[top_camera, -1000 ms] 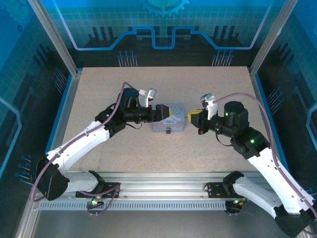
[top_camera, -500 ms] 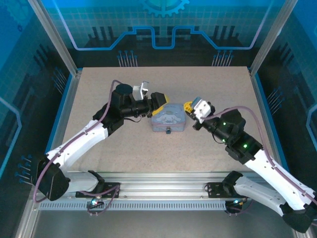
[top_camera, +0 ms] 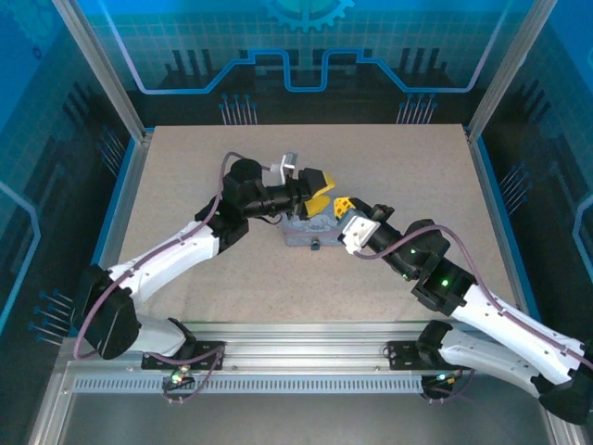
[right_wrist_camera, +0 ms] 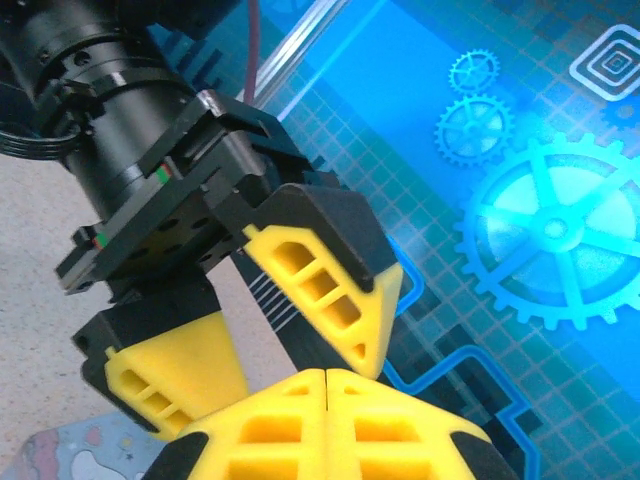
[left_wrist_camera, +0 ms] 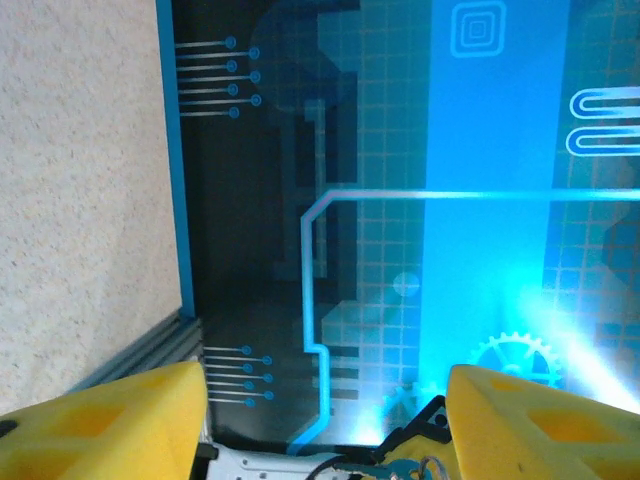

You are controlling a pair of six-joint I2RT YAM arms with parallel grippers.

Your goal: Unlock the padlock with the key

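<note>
The padlock [top_camera: 316, 245] is a tiny dark piece at the front wall of the pale blue cartoon tin [top_camera: 306, 232], mid-table. My left gripper [top_camera: 321, 191] hovers over the tin's back edge, open, its yellow fingers [left_wrist_camera: 110, 420] wide apart with nothing between them. My right gripper [top_camera: 345, 206] sits at the tin's right end, almost touching the left one. Its fingertips [right_wrist_camera: 300, 400] are pressed flush together, so it is shut, and I see nothing between them. I cannot make out the key. The left gripper's fingers [right_wrist_camera: 330, 290] loom just above the right tips.
The tan tabletop [top_camera: 185, 167] is walled by blue panels and aluminium posts [top_camera: 139, 139]. A corner of the tin [right_wrist_camera: 55, 450] shows under the grippers. Both arms cross toward the middle, close together.
My left gripper has come off the tin's left side, risen, swung right over it and closed its fingers a little. My right gripper has reached left and forward to the tin's right end, staying shut.
</note>
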